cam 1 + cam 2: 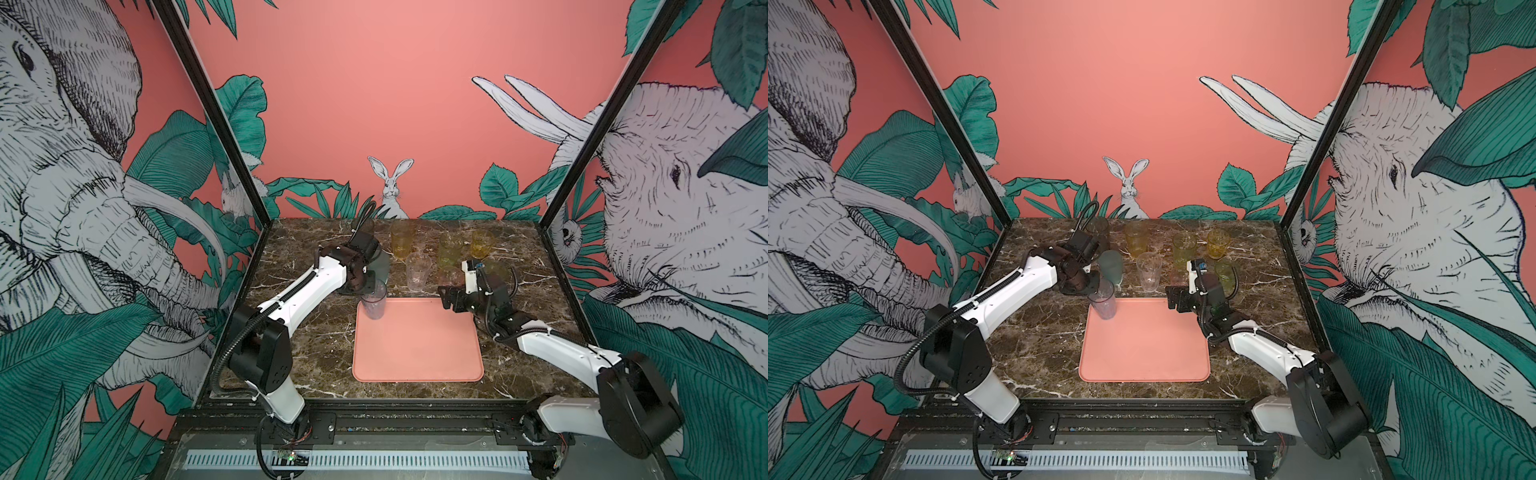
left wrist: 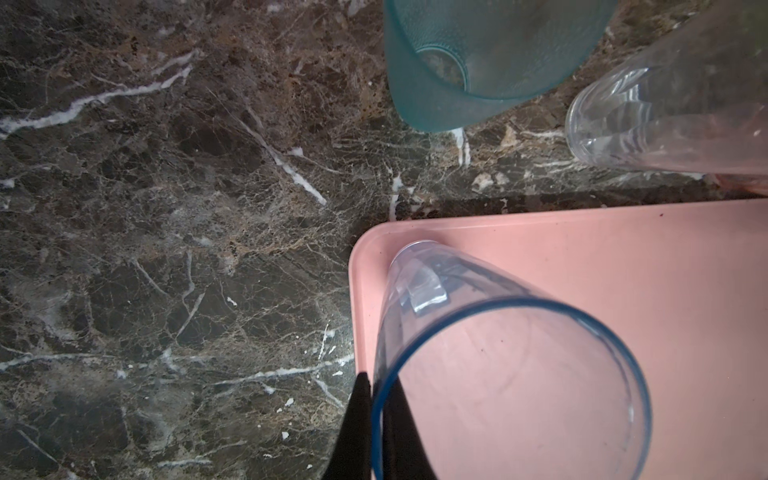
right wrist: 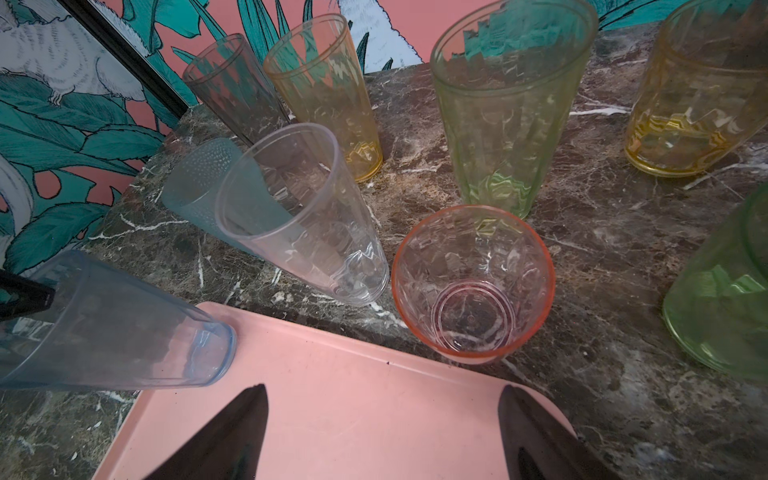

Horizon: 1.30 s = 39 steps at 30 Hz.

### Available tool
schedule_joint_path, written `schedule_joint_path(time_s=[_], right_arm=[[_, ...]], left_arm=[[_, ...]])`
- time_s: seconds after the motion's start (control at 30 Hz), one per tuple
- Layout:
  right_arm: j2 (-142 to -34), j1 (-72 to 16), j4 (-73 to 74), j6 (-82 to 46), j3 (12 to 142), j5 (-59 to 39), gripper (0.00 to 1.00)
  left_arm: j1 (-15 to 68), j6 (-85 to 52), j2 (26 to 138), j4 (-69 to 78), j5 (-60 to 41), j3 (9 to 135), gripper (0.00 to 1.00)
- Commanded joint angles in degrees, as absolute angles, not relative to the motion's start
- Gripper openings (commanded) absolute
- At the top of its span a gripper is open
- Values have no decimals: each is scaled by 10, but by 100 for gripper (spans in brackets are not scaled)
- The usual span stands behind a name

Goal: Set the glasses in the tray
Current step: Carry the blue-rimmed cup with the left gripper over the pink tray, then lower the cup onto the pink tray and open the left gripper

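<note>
- My left gripper (image 2: 379,399) is clenched on the lip of the bluish tumbler (image 1: 374,302), one finger inside and one outside. The right gripper (image 3: 382,388) hangs spread wide and empty over the tray (image 1: 415,345).
- The tumbler's base sits tight in the tray's upper-left corner in both top views, close against the raised rim. If it rides that rim, I judge it could topple on release.
- A careless retreat could clip the teal glass (image 2: 436,112) or the clear glass (image 2: 665,104) just above the tray edge.
- The tumbler is tall, tapered and see-through, faintly blue with a darker lip. The other glasses (image 1: 446,249) stand on the marble (image 2: 166,208), upper centre.
</note>
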<state>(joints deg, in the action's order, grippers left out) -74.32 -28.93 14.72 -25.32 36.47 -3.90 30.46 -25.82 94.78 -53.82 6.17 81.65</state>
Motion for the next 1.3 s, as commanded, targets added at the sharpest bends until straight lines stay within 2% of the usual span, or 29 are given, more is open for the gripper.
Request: schedule_joint_path(time_s=[0.0, 0.1, 0.57, 0.8, 1.27], right_arm=[[-748, -289, 163, -256, 381, -42, 89], [-749, -288, 162, -257, 381, -42, 89], [-754, -289, 156, -257, 386, -43, 89], [-748, -288, 155, -256, 383, -41, 89], [-731, -288, 163, -252, 374, -38, 89]], left_arm=[[308, -261, 946, -547, 62, 832, 15], [308, -260, 946, -547, 63, 832, 21], [308, -257, 939, -541, 61, 840, 34], [308, -248, 920, -533, 66, 843, 46], [308, -233, 899, -534, 100, 892, 52]])
